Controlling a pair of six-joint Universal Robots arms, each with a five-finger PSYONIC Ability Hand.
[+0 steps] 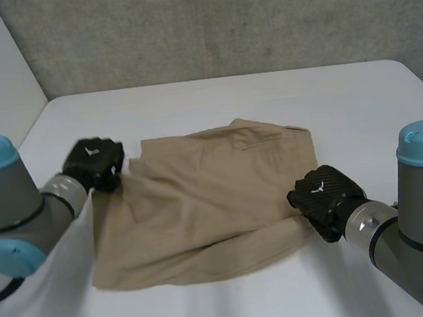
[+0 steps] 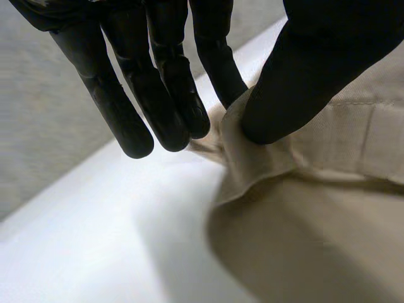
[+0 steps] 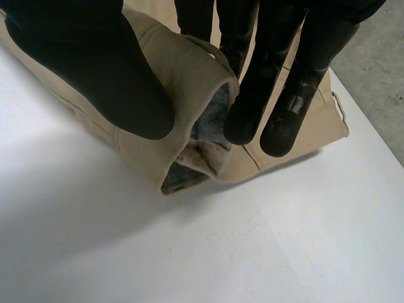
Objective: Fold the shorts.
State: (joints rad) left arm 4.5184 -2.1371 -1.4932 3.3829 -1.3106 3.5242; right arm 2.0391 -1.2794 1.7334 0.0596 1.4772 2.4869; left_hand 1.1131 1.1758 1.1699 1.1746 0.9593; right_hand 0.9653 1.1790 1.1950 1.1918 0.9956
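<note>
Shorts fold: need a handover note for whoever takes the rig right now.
Left hand: shut, thumb and fingers pinching the shorts at their far left corner.
Right hand: shut, pinching a bunched bit of the shorts' right edge, near side.
Shorts: tan, spread and wrinkled in the middle of the table; the near right part is slightly raised at the grip.
Done: both grips taken.
Left: the fold itself; no finished fold is visible. Likely next step is to move the left held point while the right hand stays still.
</note>
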